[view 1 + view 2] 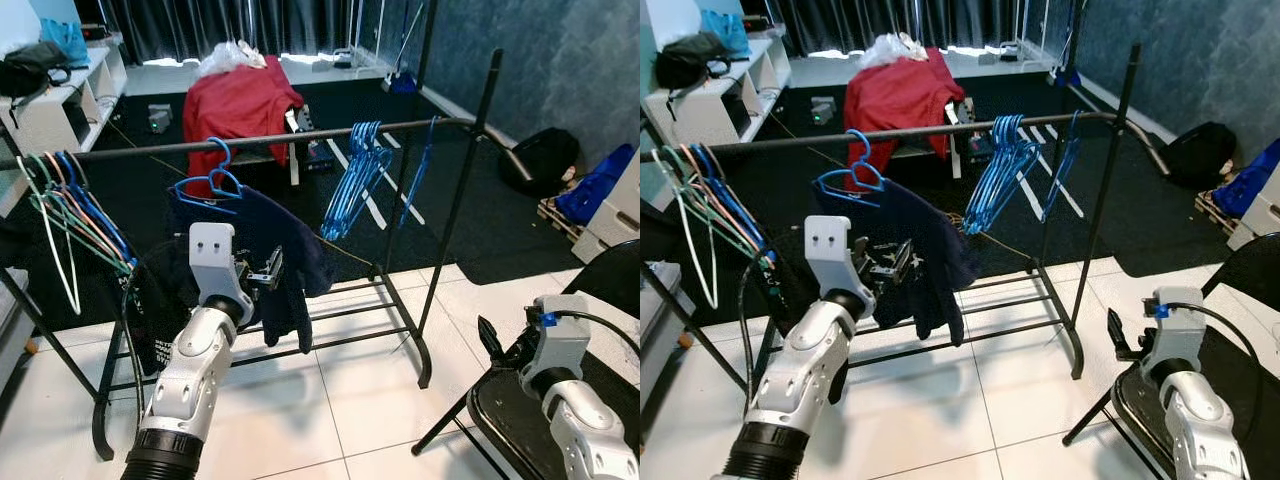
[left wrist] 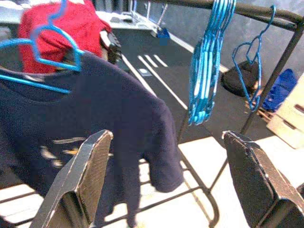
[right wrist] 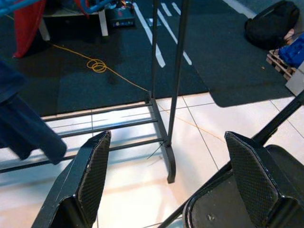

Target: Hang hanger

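Our blue hanger point(image 1: 208, 180) with the navy shirt point(image 1: 270, 250) hangs on the rail point(image 1: 300, 135) left of middle. Left gripper point(image 1: 265, 270) open and empty beside it; we should withdraw gently, avoiding snags. Right gripper point(image 3: 171, 180) open, idle.

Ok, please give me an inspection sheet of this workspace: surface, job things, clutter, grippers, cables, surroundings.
Surface: white tile floor, dark carpet behind.
Job's things: blue hanger with navy shirt hooked on rack rail.
Clutter: bunch of blue hangers; coloured hangers; red cloth; black bag.
Grippers: left gripper open, before the shirt; right gripper open, low, above black chair.
Cables: orange cord on carpet.
Surroundings: curtains, white shelf.
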You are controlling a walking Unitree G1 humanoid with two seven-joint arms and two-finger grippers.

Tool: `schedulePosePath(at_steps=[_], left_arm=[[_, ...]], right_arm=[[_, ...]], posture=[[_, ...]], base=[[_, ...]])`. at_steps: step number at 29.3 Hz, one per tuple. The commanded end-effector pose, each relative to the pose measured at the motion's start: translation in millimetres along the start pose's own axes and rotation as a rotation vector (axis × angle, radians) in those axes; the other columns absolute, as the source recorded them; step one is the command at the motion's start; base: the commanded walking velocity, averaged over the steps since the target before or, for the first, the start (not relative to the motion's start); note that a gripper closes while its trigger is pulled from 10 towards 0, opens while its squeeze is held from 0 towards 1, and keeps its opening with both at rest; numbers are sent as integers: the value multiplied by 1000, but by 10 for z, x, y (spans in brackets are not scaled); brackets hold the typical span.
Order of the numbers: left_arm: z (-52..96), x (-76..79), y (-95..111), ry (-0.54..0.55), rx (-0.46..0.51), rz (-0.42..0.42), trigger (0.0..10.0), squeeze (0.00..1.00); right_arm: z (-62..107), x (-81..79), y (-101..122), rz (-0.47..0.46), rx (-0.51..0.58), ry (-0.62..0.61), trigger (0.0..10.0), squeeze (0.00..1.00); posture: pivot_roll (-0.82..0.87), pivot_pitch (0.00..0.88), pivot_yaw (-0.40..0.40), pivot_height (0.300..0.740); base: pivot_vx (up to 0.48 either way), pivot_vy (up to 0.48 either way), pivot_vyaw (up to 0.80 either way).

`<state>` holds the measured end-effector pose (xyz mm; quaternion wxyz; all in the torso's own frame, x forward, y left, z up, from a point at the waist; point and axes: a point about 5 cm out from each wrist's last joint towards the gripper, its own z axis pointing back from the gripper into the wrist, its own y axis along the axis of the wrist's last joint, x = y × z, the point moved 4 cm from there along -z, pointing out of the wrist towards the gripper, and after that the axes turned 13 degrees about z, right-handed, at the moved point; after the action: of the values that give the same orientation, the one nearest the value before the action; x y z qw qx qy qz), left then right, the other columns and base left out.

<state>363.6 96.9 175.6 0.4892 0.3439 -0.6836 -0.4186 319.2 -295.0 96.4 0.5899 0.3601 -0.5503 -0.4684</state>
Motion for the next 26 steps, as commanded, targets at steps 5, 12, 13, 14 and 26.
schedulePosePath(at_steps=[5,12,13,14,26], left_arm=[[-20,209,-20,-40,-8,33,10000,0],[-34,324,-50,-32,-31,56,10000,0],[-38,332,-46,-25,-37,56,10000,0],[-38,332,-46,-25,-37,56,10000,0],[-84,240,-176,146,-147,-36,10000,0]], right_arm=[[-16,-12,19,-1,7,5,10000,0],[-19,-11,20,1,7,4,10000,0],[-15,-7,18,1,7,4,10000,0],[-15,-7,18,1,7,4,10000,0],[0,7,6,-2,3,-3,10000,0]], posture=[[-96,45,-9,740],[-98,40,-6,740],[-98,42,-6,740],[-98,42,-6,740],[-97,54,-3,740]], base=[[326,0,0],[326,0,0],[326,0,0],[326,0,0],[318,0,0]])
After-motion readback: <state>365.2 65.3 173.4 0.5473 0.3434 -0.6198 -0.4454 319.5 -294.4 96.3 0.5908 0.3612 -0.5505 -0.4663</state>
